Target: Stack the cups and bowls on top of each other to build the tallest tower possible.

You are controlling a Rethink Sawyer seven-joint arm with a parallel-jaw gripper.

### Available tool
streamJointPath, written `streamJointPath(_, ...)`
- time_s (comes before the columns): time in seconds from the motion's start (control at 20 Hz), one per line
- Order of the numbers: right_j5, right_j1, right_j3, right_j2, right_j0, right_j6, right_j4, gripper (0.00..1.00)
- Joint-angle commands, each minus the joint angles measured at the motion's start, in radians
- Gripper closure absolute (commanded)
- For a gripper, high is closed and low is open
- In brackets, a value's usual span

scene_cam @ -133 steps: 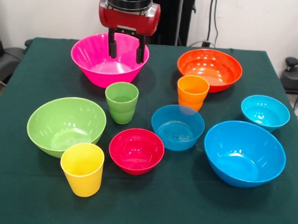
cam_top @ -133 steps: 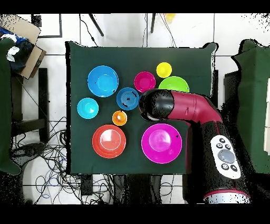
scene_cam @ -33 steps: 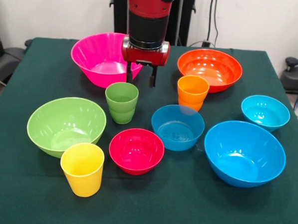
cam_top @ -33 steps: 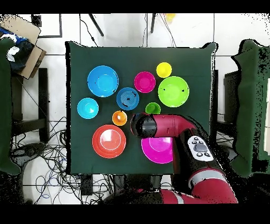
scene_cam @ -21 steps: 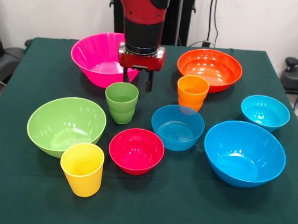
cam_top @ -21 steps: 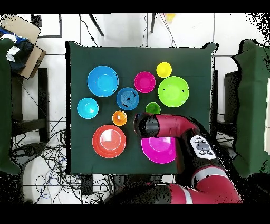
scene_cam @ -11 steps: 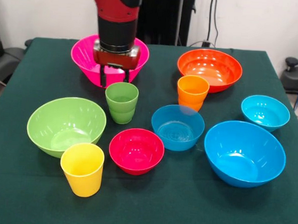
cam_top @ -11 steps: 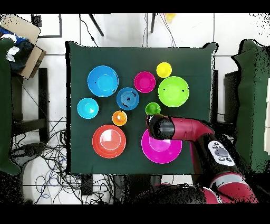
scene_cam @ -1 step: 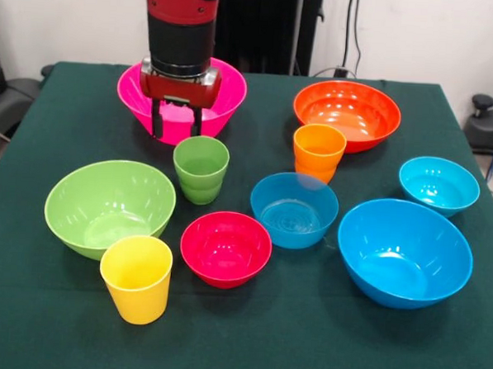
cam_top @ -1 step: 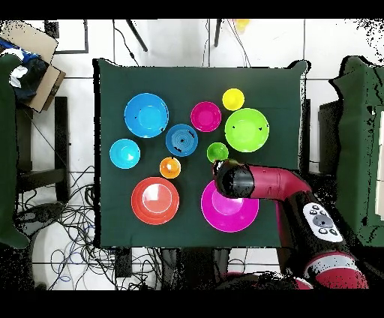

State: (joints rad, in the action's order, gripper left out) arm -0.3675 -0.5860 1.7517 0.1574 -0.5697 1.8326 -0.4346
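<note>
Hand: the hand (scene_cam @ -1 step: 176, 125) hangs from the red and black arm in front of the pink bowl (scene_cam @ -1 step: 227, 88), its two dark fingers spread with a clear gap between them and nothing held.
Change: half a second ago the hand stood a little further right in the front view, closer above the green cup; it has now slid left and sits just beyond and to the left of that cup. 1.6 s ago it was over the gap between the green and orange cups.
Green cup: the green cup (scene_cam @ -1 step: 200, 168) stands upright on the tabletop (scene_cam @ -1 step: 49, 323), just in front of the fingers, not touched.
Other cups: the orange cup (scene_cam @ -1 step: 318, 153) is upright in front of the orange bowl (scene_cam @ -1 step: 347, 114); the yellow cup (scene_cam @ -1 step: 136, 277) is upright at the near edge, beside the light green bowl (scene_cam @ -1 step: 109, 205).
Other bowls: the red bowl (scene_cam @ -1 step: 226, 248), a mid-size blue bowl (scene_cam @ -1 step: 294, 208), the large blue bowl (scene_cam @ -1 step: 404, 251) and a small cyan bowl (scene_cam @ -1 step: 438, 185) all rest apart, unmoved.
Stacking: nothing is stacked.
Overhead: the arm (cam_top @ -1 step: 277, 184) covers the pink bowl's upper rim.
</note>
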Motion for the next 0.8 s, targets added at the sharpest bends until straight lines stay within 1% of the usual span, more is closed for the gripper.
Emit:
streamJointPath(0.05, -0.111, -0.034, -0.041, 0.111, 0.021, -0.112, -0.041, 0.0)
streamJointPath(0.2, -0.124, -0.028, -0.059, 0.126, -0.005, -0.147, -0.049, 0.0)
streamJointPath(0.3, -0.149, -0.017, -0.089, 0.143, -0.03, -0.193, -0.059, 0.0)
streamJointPath(0.5, -0.219, -0.04, -0.119, 0.17, -0.067, -0.263, -0.065, 0.0)
streamJointPath(0.7, -0.245, -0.046, -0.12, 0.188, -0.08, -0.259, -0.069, 0.0)
streamJointPath(0.8, -0.248, -0.049, -0.112, 0.193, -0.076, -0.242, -0.07, 0.0)
